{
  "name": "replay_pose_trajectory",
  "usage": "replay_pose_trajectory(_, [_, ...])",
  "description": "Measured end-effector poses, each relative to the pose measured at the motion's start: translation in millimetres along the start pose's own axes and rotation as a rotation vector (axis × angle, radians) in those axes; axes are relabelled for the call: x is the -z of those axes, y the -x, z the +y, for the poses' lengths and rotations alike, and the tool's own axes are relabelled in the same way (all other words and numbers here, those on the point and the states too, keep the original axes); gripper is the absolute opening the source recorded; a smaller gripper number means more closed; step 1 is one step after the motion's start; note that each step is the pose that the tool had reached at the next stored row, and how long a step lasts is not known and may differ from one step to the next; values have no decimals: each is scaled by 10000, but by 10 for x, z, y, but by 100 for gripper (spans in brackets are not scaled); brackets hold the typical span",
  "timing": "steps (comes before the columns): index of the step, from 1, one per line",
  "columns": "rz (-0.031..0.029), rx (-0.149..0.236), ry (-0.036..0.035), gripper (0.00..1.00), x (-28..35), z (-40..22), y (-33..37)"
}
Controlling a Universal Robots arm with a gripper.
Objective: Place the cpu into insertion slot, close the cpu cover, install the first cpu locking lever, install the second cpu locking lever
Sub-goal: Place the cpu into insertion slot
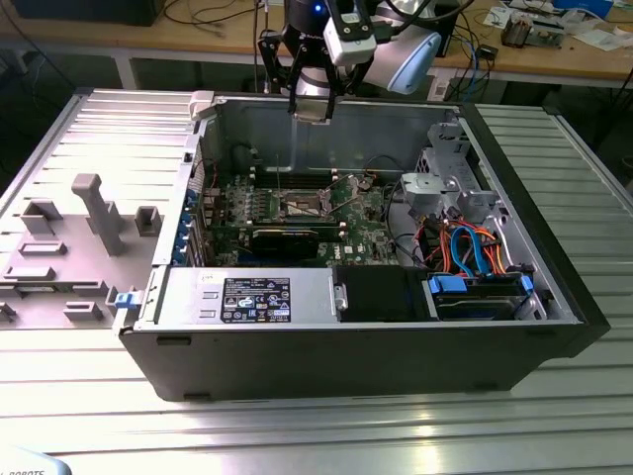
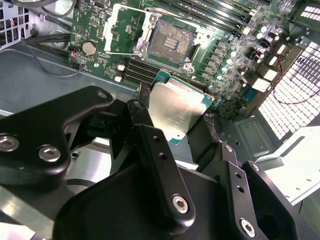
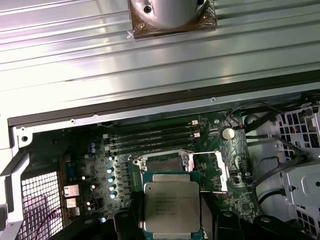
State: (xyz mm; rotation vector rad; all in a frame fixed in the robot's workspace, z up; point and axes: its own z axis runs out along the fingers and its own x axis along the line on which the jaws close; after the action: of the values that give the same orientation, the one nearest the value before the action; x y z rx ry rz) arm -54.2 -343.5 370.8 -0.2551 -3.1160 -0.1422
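Exterior view: an open computer case (image 1: 346, 346) lies on a ribbed metal worktop (image 1: 297, 435). The robot arm's pincer (image 1: 315, 107) hangs over the case's far wall, high above the green circuit board (image 1: 371, 233). The socket (image 1: 302, 206) sits on that board, lower down and apart from the pincer. A grey holder with upright blocks (image 1: 89, 228) lies on the exterior view's left. Orange and blue cables (image 1: 475, 247) fill the case's corner on the exterior view's right.

First wrist view: the pincer (image 3: 172, 215) is closed on the chip (image 3: 172, 207), with one black finger (image 3: 127, 222) pressing on each of two opposite edges. The dull silver top of the chip faces the camera. The socket (image 3: 162, 162) lies bare on the board beyond the chip, whose far edge overlaps the socket's rim in this picture. The cover (image 3: 222, 172), a thin silver frame with a square window, is swung open and lies just beside the socket. A round coin battery (image 3: 228, 133) sits near the cover's far corner.

Second wrist view: the chip (image 2: 175, 107) is clamped between the black fingers (image 2: 150, 135) and is not yet seated. The dark centre of the socket (image 2: 170, 37) stands uncovered. The open cover (image 2: 141, 35) lies alongside it.
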Motion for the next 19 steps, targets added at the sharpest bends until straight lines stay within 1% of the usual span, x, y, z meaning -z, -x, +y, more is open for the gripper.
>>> replay_pose_trajectory(5, [-36,-395,8,54,0,1,0])
replay_pose_trajectory(11, [-89,-994,18,54,-1,9,-11])
replay_pose_trajectory(19, [-129,-1443,28,54,-1,13,-13])
